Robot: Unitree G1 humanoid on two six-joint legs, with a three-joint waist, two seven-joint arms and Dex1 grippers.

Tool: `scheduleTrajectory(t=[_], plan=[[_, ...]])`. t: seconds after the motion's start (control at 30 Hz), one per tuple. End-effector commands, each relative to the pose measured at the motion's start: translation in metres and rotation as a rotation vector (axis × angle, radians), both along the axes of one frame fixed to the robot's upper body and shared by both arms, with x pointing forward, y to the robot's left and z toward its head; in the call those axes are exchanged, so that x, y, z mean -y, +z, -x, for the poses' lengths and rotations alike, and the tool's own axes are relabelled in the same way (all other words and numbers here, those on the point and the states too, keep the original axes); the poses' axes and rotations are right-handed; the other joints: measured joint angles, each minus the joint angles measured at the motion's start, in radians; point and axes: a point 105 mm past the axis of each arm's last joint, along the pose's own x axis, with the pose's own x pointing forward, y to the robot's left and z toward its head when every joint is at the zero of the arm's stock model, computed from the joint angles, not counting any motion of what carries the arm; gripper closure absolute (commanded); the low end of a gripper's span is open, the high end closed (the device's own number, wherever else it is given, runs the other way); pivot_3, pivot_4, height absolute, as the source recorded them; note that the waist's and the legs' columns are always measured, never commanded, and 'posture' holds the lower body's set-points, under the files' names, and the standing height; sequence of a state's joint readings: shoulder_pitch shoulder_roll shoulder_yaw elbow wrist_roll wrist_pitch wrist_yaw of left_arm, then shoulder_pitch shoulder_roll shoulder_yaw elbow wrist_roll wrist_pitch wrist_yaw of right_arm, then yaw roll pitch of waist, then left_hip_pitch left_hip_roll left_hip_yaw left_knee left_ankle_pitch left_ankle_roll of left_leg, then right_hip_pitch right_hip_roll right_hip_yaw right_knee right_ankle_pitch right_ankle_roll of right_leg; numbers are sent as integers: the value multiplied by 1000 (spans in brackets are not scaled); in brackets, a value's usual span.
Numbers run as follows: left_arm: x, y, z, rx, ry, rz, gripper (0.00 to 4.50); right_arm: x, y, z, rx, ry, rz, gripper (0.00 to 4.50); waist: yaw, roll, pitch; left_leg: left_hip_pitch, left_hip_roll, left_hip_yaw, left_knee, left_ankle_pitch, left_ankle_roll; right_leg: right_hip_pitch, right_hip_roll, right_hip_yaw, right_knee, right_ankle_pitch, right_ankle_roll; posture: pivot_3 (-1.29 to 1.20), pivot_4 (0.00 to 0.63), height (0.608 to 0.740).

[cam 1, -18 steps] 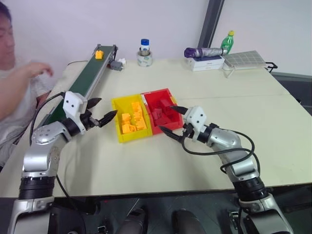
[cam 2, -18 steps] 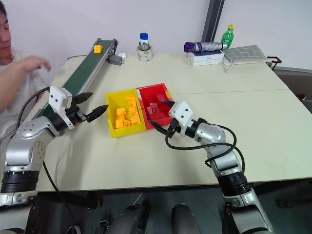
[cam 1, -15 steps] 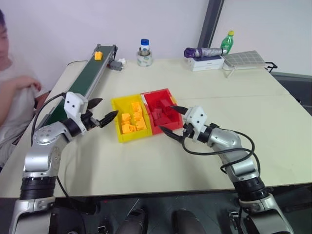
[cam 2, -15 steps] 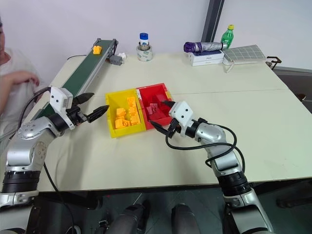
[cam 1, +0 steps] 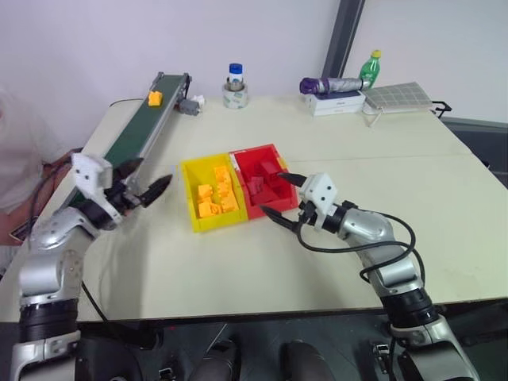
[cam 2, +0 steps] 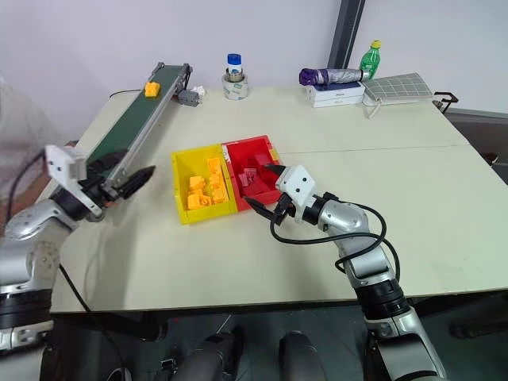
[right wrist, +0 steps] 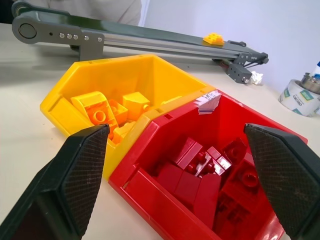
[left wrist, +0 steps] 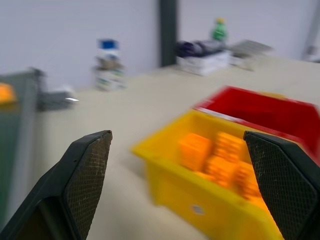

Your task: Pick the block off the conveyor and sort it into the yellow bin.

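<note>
The yellow-orange block [cam 1: 155,98] rides on the dark-green conveyor [cam 1: 131,135] near its far end, also seen as the block [right wrist: 213,38] from the right wrist. The yellow bin [cam 1: 189,190] stands mid-table with several yellow bricks inside. My left gripper [cam 1: 155,171] is open and empty, held between the conveyor's near stretch and the yellow bin, pointing toward the bin. My right gripper [cam 1: 272,193] is open and empty at the red bin's near right corner, facing both bins.
A red bin [cam 1: 274,151] with red bricks touches the yellow one on its right. At the table's back stand a tape roll with a bottle [cam 1: 235,95], a folded umbrella on a box [cam 1: 333,86], and a green bottle [cam 1: 371,67]. A person [cam 1: 20,151] sits at the left.
My left gripper has swung left, away from the yellow bin toward the conveyor. The block has travelled a little nearer along the belt. The person's arm has drawn back to the left.
</note>
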State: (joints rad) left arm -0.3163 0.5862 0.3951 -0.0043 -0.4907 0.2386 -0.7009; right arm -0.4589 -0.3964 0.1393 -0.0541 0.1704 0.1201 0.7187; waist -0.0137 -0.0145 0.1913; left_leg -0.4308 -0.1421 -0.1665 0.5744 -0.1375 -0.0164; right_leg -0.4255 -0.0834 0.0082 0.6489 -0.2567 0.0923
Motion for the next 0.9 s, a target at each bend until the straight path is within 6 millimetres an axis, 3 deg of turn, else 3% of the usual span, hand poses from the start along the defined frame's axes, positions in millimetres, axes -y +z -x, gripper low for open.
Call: scheduleTrajectory(t=[0.03,0.17,0.27,0.9], plan=[[-34,8,10,46,192,76,55,-1,13,3,52,24,-15,0,0,0,0,0,0,0,0,0,0,0,0,0,0,0,0,0,150,740],[-71,-2,20,48,430,2,55,-4,15,2,54,38,-16,0,1,0,0,0,0,0,0,0,0,0,0,0,0,0,0,0,150,740],[-87,-4,26,55,527,24,55,-6,15,1,55,46,-17,0,2,0,0,0,0,0,0,0,0,0,0,0,0,0,0,0,150,740],[-93,-12,20,41,593,37,55,-9,18,-1,69,57,-23,0,2,0,0,0,0,0,0,0,0,0,0,0,0,0,0,0,150,740]])
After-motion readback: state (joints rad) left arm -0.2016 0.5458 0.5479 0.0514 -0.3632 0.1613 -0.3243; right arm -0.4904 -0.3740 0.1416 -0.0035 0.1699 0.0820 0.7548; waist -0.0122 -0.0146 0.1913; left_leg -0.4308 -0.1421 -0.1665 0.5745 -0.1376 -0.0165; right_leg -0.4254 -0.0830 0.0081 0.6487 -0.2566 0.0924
